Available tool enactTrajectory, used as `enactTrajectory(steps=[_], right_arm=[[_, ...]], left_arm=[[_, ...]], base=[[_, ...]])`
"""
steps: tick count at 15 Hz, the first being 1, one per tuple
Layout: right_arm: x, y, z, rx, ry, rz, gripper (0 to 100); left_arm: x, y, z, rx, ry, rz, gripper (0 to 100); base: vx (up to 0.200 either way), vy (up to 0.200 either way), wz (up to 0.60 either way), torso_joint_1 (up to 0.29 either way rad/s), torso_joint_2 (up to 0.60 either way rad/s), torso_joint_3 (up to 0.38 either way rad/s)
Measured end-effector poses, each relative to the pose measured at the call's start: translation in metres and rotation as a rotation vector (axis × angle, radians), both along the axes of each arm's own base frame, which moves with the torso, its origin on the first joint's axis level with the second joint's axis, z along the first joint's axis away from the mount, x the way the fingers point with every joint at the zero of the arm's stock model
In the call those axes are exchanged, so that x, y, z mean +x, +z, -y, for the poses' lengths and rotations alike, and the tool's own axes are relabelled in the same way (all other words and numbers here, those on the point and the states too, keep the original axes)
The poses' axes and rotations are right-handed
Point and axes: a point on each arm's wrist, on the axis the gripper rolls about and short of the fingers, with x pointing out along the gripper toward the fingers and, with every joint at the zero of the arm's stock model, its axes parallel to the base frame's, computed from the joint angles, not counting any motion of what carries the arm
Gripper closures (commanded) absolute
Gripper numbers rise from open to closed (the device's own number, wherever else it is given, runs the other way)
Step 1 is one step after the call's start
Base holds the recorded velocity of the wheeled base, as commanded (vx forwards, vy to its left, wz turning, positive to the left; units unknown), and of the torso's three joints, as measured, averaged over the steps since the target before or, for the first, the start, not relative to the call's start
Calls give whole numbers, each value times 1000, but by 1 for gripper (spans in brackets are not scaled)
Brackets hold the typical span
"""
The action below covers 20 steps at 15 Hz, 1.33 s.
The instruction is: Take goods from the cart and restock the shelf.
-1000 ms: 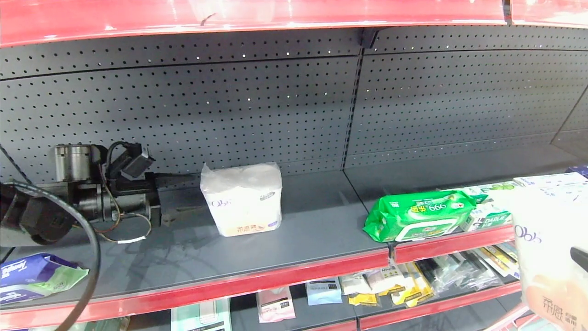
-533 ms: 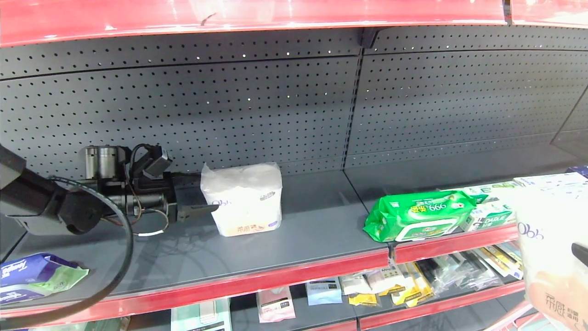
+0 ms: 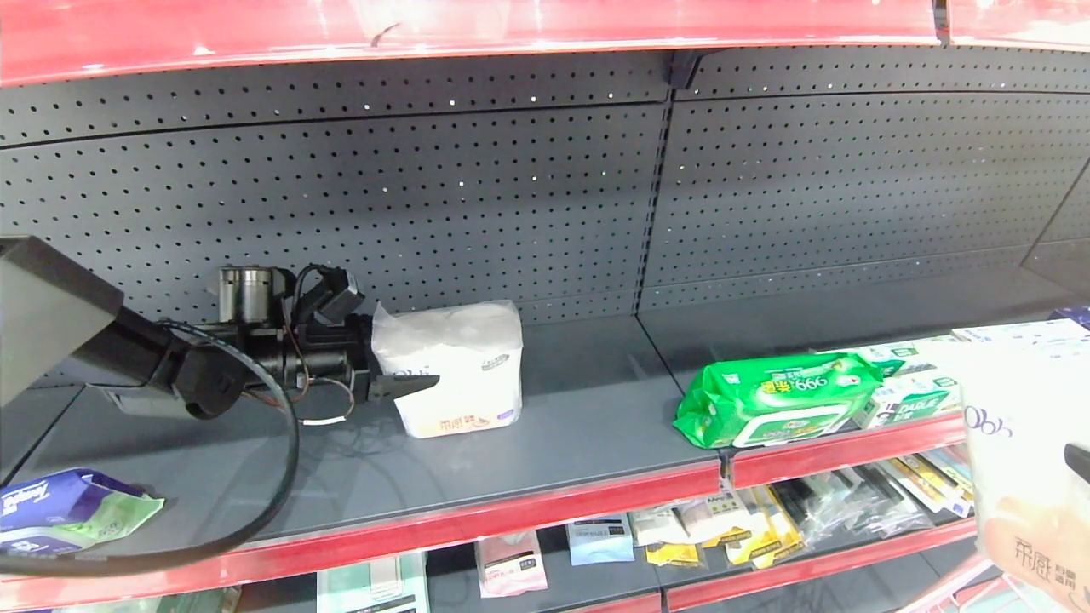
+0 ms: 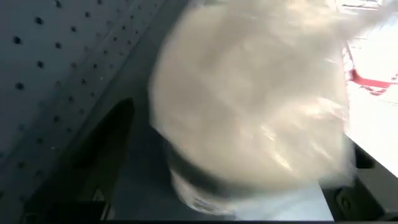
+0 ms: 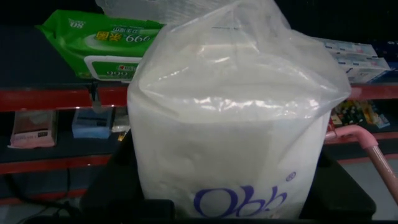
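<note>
Two tissue packs are in play. The shelf pack point(image 3: 451, 368) stands upright on the grey shelf point(image 3: 579, 426), near the back panel and well apart from the green wipes point(image 3: 779, 396) lying at the front edge to the right. The left pincer point(image 3: 421, 375) comes at it from the side with its jaws apart, straddling the pack's left end: one finger point(image 3: 409, 385) crosses the front face, the other is hidden behind. Whether the pads touch the wrapper I cannot tell. The right pincer point(image 5: 230, 193) is clamped on the held pack point(image 5: 230, 124), low and to the right, in front of the shelf. The risks come mostly from how soft these goods look. If the left pincer closes so near one end, the pack may swing or tip rather than move squarely, and a finger could snag the loose film. A hard squeeze would dent the rolls. The held pack could likely slip within its slack wrapper, or catch the red shelf lip or the wipes if brought in too low.
</note>
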Motion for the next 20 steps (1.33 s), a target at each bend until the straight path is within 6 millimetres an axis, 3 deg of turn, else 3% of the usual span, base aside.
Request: enactTrajectory(steps=[11, 12, 20], right_arm=[[6, 7, 1, -1, -2, 3, 100], [7, 8, 1, -1, -1, 3, 100], [13, 9, 1, 1, 0, -15, 100]], left_arm=[[18, -3, 26, -14, -21, -21, 0], [19, -4, 27, -15, -24, -21, 100], [17, -12, 25, -19, -39, -37, 100]], base=[[0, 0, 0, 0, 0, 0], [0, 0, 0, 0, 0, 0], [0, 0, 0, 0, 0, 0]])
